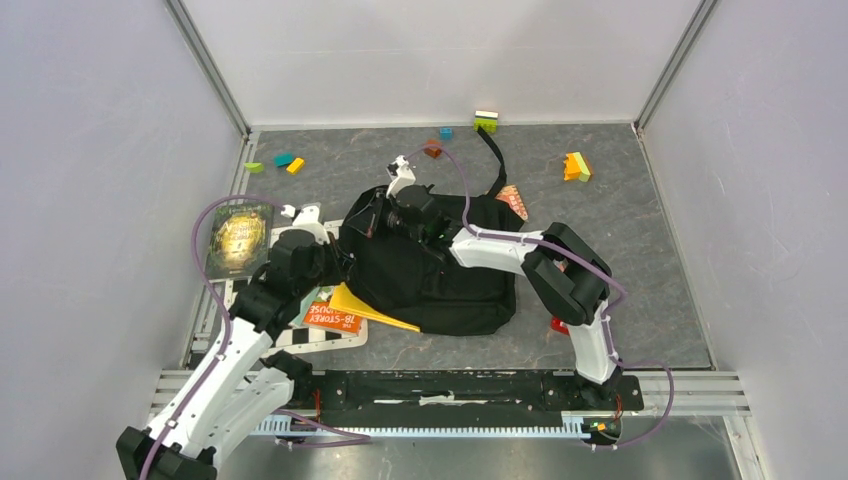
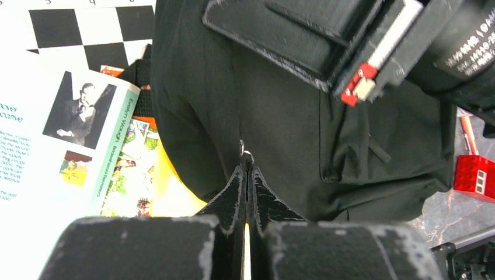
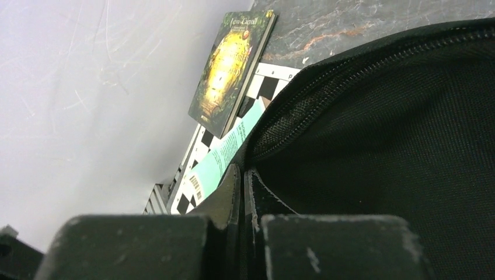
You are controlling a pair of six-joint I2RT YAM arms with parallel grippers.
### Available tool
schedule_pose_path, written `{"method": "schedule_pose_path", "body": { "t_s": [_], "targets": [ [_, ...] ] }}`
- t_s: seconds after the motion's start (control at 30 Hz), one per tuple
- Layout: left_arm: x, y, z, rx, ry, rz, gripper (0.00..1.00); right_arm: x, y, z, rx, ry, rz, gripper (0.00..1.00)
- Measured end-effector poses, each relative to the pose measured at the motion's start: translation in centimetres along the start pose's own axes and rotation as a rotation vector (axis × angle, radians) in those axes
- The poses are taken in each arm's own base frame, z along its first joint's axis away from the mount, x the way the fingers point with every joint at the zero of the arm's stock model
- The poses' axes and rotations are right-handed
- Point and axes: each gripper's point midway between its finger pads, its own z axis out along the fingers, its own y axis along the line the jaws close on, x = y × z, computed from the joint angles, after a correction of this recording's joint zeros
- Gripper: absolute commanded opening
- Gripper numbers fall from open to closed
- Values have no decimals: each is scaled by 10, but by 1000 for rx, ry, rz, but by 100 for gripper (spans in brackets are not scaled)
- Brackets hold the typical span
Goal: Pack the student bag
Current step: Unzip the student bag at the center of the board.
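The student bag, a large black fabric backpack, lies in the middle of the table with one strap trailing toward the back. My left gripper is at the bag's left edge. In the left wrist view its jaws are shut on the small metal zipper pull of the bag. My right gripper sits on the bag's upper left corner. In the right wrist view it is shut on the fabric edge of the bag, just below the zipper teeth.
A dark green book lies left of the bag. An orange book and a yellow folder rest on a checkerboard under the bag's left side. A red brick lies right of the bag. Coloured blocks dot the back.
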Motion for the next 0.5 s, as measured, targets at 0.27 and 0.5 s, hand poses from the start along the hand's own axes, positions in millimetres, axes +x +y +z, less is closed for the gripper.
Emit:
{"method": "schedule_pose_path", "body": {
  "t_s": [0.27,0.5],
  "targets": [
    [21,-9,-14,64,24,-43,2,-23,-4,17,37,-48,23,0],
    [49,-27,-18,148,158,-39,2,-54,-13,23,77,-129,31,0]
  ]
}}
